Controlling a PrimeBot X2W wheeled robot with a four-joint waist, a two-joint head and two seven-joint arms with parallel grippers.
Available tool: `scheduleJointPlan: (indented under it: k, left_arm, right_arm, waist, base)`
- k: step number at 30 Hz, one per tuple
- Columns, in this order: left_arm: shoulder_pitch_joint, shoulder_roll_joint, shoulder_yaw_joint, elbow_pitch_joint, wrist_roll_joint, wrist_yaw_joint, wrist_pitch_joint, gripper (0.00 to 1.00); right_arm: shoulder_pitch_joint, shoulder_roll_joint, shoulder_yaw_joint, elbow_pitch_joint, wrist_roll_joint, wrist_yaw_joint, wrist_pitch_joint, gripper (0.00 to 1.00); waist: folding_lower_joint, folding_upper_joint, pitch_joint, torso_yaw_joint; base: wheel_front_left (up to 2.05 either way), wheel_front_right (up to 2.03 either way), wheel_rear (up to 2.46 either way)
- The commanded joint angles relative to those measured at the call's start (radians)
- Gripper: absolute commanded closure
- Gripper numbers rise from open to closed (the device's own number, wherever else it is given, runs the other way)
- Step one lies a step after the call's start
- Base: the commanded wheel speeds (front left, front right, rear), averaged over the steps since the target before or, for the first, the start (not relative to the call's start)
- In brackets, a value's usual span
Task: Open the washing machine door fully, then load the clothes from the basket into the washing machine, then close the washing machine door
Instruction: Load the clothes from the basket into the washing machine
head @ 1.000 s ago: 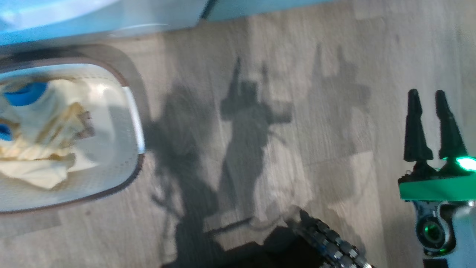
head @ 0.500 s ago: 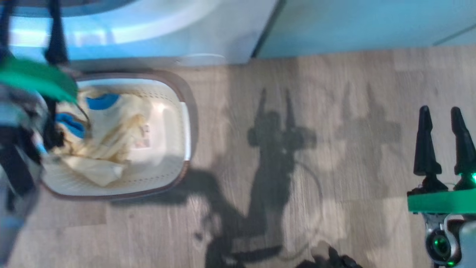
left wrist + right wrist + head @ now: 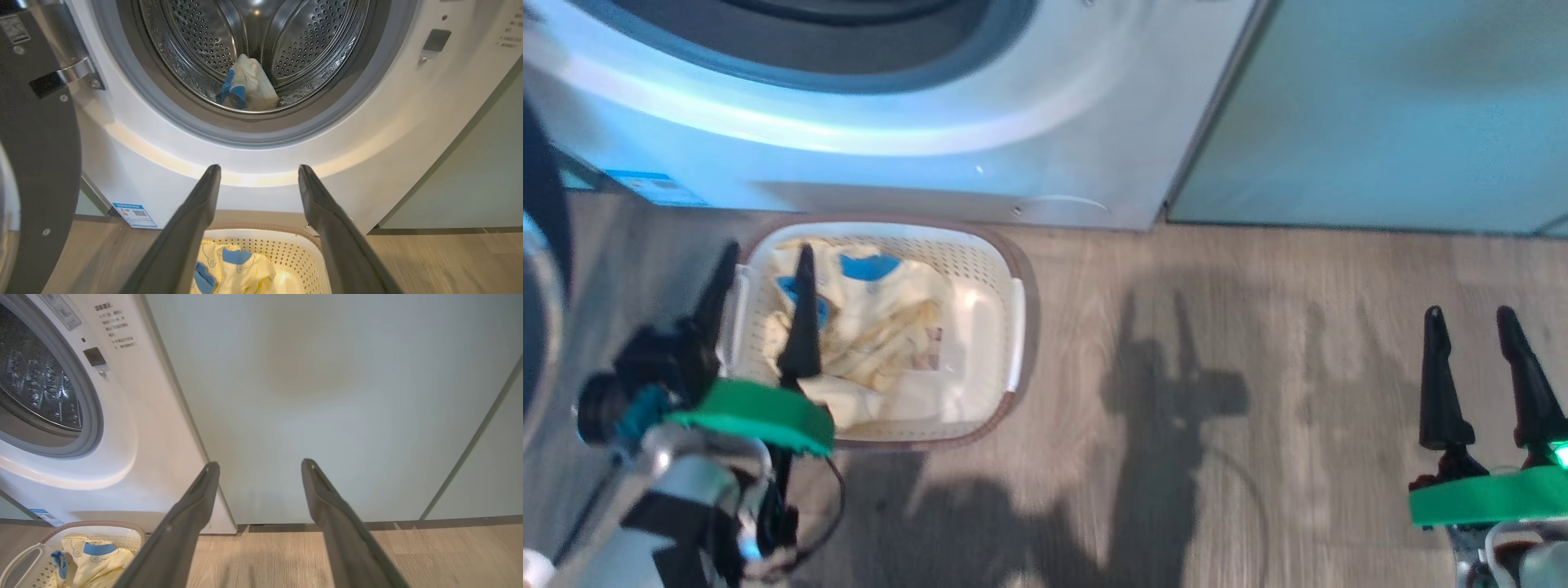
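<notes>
- The floor (image 3: 1258,343) is grey-brown wood-look planking. The light is strong enough that dark shadows (image 3: 1168,392) of the robot's arms fall across its middle.
- The washing machine (image 3: 1078,139) stands on this floor at the back of the scene, its white front running straight down to the planks. A small blue label sticker (image 3: 135,214) sits low at its left corner.
- Just to the machine's right, pale green cabinet panels (image 3: 1380,106) reach the floor. The right wrist view shows a dark upright seam between 2 of them.
- The washing machine door (image 3: 41,155) is swung open to the left, with its dark inner face and metal hinge in sight.
- Inside the grey gasket (image 3: 367,98) the steel drum (image 3: 314,36) is exposed, and 1 pale yellow and blue garment (image 3: 249,85) lies at its bottom.
- The basket (image 3: 1013,286) stands on the floor just in front of the machine, below the drum opening. The clothes (image 3: 890,318) lie in it, heaped toward its left end, leaving part of the white bottom bare on the right.
- The left gripper (image 3: 768,247) hangs over the basket's left end, its 2 fingers spread wide with nothing between them.
- The right gripper (image 3: 1468,312) is over bare floor, well to the right of the basket and facing the cabinet panels. Its 2 fingers are likewise apart and empty.
</notes>
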Motion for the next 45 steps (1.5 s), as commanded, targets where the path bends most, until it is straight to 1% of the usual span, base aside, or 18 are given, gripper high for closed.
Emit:
scheduleJointPlan:
  k: [1, 6, 7, 12, 23, 29, 36, 45]
  left_arm:
    - [0.002, 0.018, 0.032, -0.035, 0.013, 0.005, -0.009, 0.00]
    - [0.061, -0.014, 0.012, -0.033, 0.023, -0.006, -0.012, 0.00]
    - [0.061, -0.014, 0.012, -0.033, 0.023, -0.006, -0.012, 0.00]
    - [0.115, -0.037, 0.007, -0.024, 0.036, -0.010, -0.013, 0.00]
    - [0.188, -0.052, 0.014, -0.006, 0.046, -0.010, -0.013, 0.00]
    - [0.222, -0.048, 0.015, -0.006, 0.043, -0.002, -0.012, 0.00]
    - [0.240, -0.043, 0.007, -0.017, 0.044, 0.007, 0.000, 0.00]
    - [0.243, -0.046, 0.000, -0.026, 0.038, 0.012, 0.006, 0.00]
  right_arm:
    - [0.005, -0.016, 0.018, -0.027, -0.016, -0.003, -0.006, 0.00]
    - [0.032, -0.016, 0.019, -0.013, -0.033, -0.003, -0.006, 0.00]
    - [0.032, -0.016, 0.019, -0.013, -0.033, -0.003, -0.006, 0.00]
    - [0.057, -0.016, 0.027, -0.002, -0.037, -0.003, -0.006, 0.00]
    - [0.113, -0.016, 0.043, -0.001, -0.042, -0.003, -0.006, 0.00]
    - [0.140, -0.016, 0.045, 0.003, -0.040, -0.003, -0.001, 0.00]
    - [0.159, -0.016, 0.045, -0.011, -0.038, -0.003, 0.014, 0.00]
    - [0.165, -0.016, 0.040, -0.017, -0.036, -0.003, 0.019, 0.00]
  waist:
    - [0.0002, -0.0001, -0.053, 0.047]
    - [0.0002, -0.0001, -0.122, 0.078]
    - [0.0002, -0.0001, -0.122, 0.078]
    - [0.0002, -0.0001, -0.187, 0.085]
    - [0.0002, -0.0001, -0.288, 0.058]
    - [0.0002, -0.0001, -0.337, 0.040]
    - [0.0002, -0.0001, -0.364, 0.033]
    - [0.0002, -0.0001, -0.369, 0.039]
  base:
    - [0.00, 0.00, 0.00]
    - [0.00, 0.00, 0.00]
    - [0.00, 0.00, 0.00]
    - [0.00, 0.00, 0.00]
    - [0.00, 0.00, 0.00]
    - [0.00, 0.00, 0.00]
    - [0.00, 0.00, 0.00]
    - [0.00, 0.00, 0.00]
